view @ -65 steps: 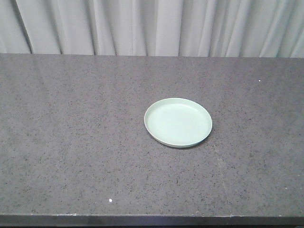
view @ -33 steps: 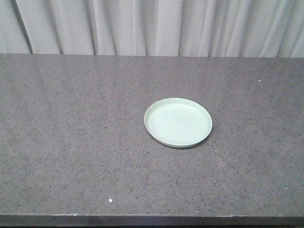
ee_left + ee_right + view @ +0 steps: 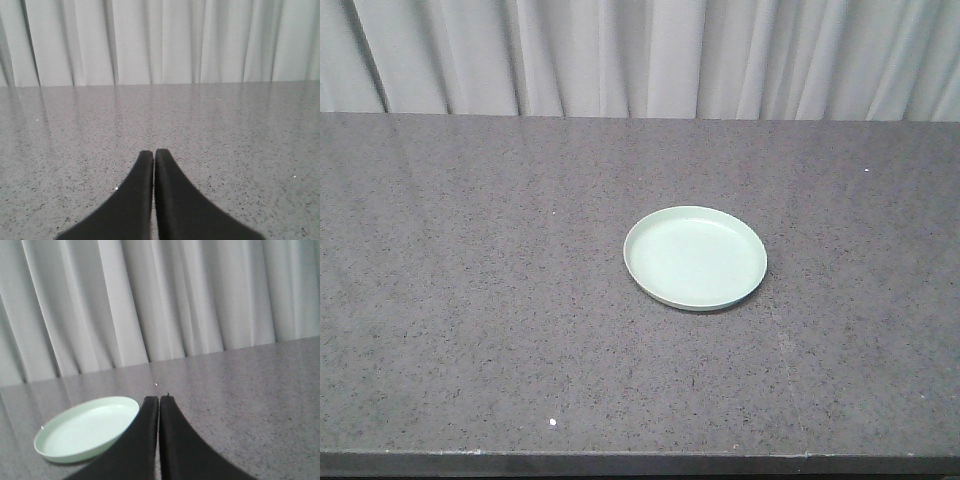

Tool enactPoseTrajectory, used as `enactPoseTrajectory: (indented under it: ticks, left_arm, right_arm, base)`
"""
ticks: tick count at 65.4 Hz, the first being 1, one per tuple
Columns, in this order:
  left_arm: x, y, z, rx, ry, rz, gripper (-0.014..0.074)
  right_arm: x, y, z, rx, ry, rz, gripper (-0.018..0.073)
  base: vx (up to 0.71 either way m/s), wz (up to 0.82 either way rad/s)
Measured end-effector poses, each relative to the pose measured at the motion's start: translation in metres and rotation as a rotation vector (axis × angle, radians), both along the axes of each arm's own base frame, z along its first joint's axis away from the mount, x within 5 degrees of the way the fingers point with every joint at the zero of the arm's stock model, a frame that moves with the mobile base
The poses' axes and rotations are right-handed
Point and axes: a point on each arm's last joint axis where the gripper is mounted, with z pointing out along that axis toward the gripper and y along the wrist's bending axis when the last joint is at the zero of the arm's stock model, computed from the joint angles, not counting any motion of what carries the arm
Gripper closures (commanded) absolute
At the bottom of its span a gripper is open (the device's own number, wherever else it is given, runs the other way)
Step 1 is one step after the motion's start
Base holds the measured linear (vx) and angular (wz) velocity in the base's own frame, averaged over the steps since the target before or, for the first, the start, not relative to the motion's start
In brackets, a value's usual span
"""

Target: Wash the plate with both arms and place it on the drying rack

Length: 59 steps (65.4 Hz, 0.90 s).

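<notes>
You had hardly begun: the plate (image 3: 695,258) lay flat and untouched on the grey countertop (image 3: 470,300), your left gripper (image 3: 153,154) and right gripper (image 3: 159,400) were both closed on nothing, and grasping, washing and racking were all left to do.

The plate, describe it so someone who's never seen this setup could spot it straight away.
Find the long dark grey speckled counter in front of the pale pleated curtain. Just right of its middle lies the plate, flat and face up. It is round, pale mint-green with a shallow raised rim, a smooth light shape against the dark stone.
</notes>
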Motion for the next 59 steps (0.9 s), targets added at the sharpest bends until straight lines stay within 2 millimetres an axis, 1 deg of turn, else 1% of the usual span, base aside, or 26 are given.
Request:
enactPoseTrajectory:
  ticks: [5,7,13,17,22,23,28,32,35,38,41,45,49,51,59]
  left_arm:
    - [0.0,0.0,0.0,0.0,0.0,0.0,0.0603]
    - [0.0,0.0,0.0,0.0,0.0,0.0,0.0603]
    - [0.0,0.0,0.0,0.0,0.0,0.0,0.0603]
    - [0.0,0.0,0.0,0.0,0.0,0.0,0.0603]
    - [0.0,0.0,0.0,0.0,0.0,0.0,0.0603]
    - [0.0,0.0,0.0,0.0,0.0,0.0,0.0603]
    - [0.0,0.0,0.0,0.0,0.0,0.0,0.0603]
    - [0.0,0.0,0.0,0.0,0.0,0.0,0.0603]
    - [0.0,0.0,0.0,0.0,0.0,0.0,0.0603]
    - [0.0,0.0,0.0,0.0,0.0,0.0,0.0603]
    - [0.0,0.0,0.0,0.0,0.0,0.0,0.0603]
    - [0.0,0.0,0.0,0.0,0.0,0.0,0.0603]
    - [0.0,0.0,0.0,0.0,0.0,0.0,0.0603]
    - [0.0,0.0,0.0,0.0,0.0,0.0,0.0603]
    - [0.0,0.0,0.0,0.0,0.0,0.0,0.0603]
  right_arm:
    - [0.0,0.0,0.003,0.054,-0.001,0.005,0.0566]
    - [-0.001,0.0,0.007,0.064,0.002,0.01,0.0566]
    - [-0.007,0.001,0.032,0.064,-0.008,0.027,0.0564]
    - [-0.011,0.002,0.052,0.029,0.003,0.037,0.0557]
    - [-0.012,0.004,0.075,-0.052,0.056,0.05,0.0527]
    - [-0.011,0.005,0.081,-0.062,0.064,0.054,0.0515]
    - [-0.008,0.006,0.098,-0.113,0.116,0.071,0.0447]
    - [-0.004,0.008,0.112,-0.142,0.13,0.082,0.0361]
    - [0.0,0.009,0.122,-0.156,0.128,0.087,0.0277]
    - [0.005,0.009,0.131,-0.162,0.128,0.09,0.0172]
    - [0.009,0.01,0.136,-0.164,0.128,0.091,0.009]
    - [0.017,0.01,0.138,-0.155,0.128,0.087,0.0013]
    - [0.026,0.009,0.139,-0.146,0.126,0.077,-0.0033]
    - [0.03,0.009,0.14,-0.142,0.119,0.07,-0.004]
    - [0.043,0.009,0.148,-0.166,0.124,0.062,-0.0025]
  base:
    - [0.0,0.0]
    - [0.0,0.0]
    - [0.0,0.0]
    - [0.0,0.0]
    - [0.0,0.0]
    - [0.0,0.0]
    - [0.0,0.0]
    - [0.0,0.0]
    - [0.0,0.0]
    - [0.0,0.0]
    - [0.0,0.0]
    - [0.0,0.0]
    - [0.0,0.0]
    - [0.0,0.0]
    - [0.0,0.0]
